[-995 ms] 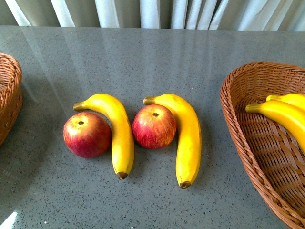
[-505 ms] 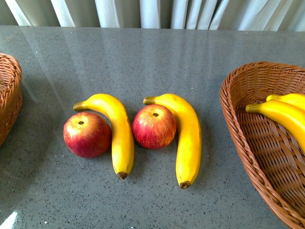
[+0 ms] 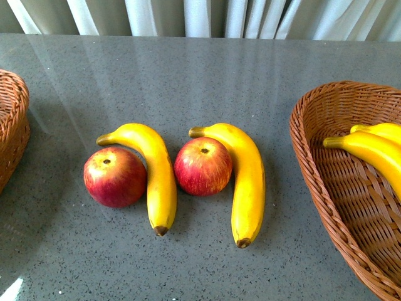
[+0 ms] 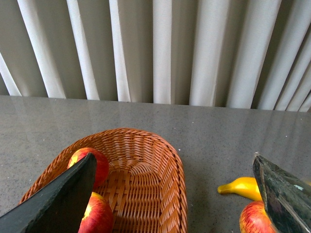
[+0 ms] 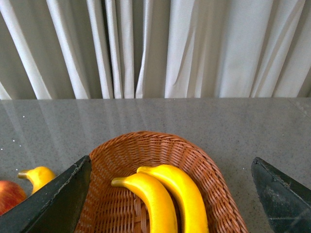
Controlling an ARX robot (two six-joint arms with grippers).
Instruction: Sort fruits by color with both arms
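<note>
On the grey table, in the front view, two red apples each lie against a yellow banana. Neither arm shows in that view. My left gripper hangs open over a wicker basket holding two apples, with nothing between its fingers. My right gripper hangs open over another wicker basket holding two bananas. It grips nothing.
The left basket stands at the front view's left edge and the right basket at its right edge. White curtains hang behind the table's far edge. Bare tabletop lies beyond the fruit.
</note>
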